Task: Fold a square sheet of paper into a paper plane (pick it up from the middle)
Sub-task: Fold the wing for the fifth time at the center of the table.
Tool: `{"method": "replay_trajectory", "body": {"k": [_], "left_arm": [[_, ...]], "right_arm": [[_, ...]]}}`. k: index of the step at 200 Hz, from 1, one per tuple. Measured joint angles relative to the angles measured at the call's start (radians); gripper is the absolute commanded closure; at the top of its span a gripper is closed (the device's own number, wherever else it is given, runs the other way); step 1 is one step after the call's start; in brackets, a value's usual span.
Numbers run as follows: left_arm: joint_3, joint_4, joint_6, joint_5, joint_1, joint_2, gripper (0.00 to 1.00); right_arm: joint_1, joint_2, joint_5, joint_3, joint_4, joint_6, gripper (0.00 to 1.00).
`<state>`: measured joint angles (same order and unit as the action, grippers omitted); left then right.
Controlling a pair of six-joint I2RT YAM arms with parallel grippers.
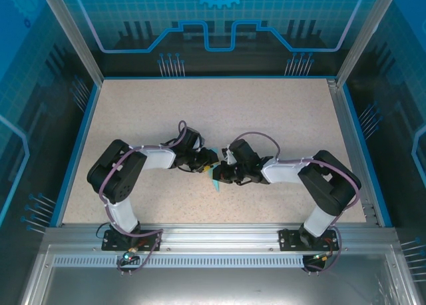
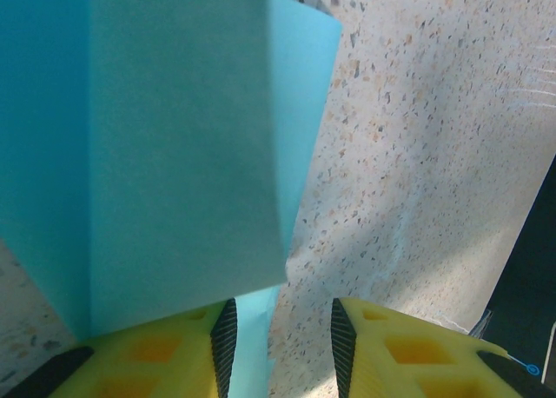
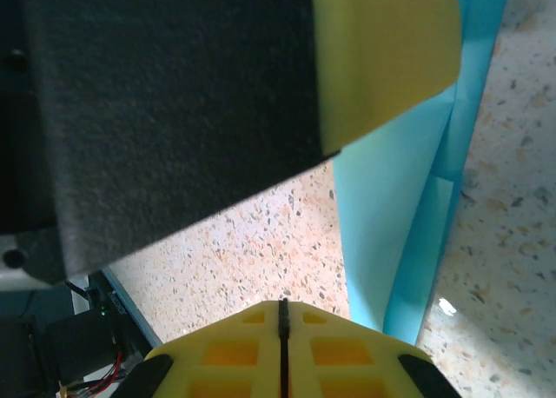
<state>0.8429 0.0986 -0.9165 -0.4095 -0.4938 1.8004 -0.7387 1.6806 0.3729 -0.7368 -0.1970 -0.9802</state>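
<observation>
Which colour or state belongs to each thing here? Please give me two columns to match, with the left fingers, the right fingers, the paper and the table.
Things:
1. left fingers
2. right fingers
3. paper
4. table

Colour or state:
A. speckled beige
B. pressed together
C. light blue, folded
D. apart, with a gap between them

Pairs: 1-D, 2-B, 3-C, 4-A

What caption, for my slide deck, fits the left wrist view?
Folded cyan paper reaching between the yellow fingers of the left gripper, jaws apart, speckled table beyond.
</observation>
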Motion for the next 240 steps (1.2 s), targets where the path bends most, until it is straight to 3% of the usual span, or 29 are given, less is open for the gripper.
{"method": "replay_trajectory", "body": {"k": [112,240], "left_arm": [[0.001,0.0,0.0,0.0,0.0,0.001,0.62],[0.008,0.0,0.0,-0.002,0.0,0.006,0.62]], "right_arm": [[0.0,0.013,-0.06,-0.001,-0.016,-0.038,0.91],[0.0,0.081,-0.044,-0.002,-0.078,-0.071,0.9]]}}
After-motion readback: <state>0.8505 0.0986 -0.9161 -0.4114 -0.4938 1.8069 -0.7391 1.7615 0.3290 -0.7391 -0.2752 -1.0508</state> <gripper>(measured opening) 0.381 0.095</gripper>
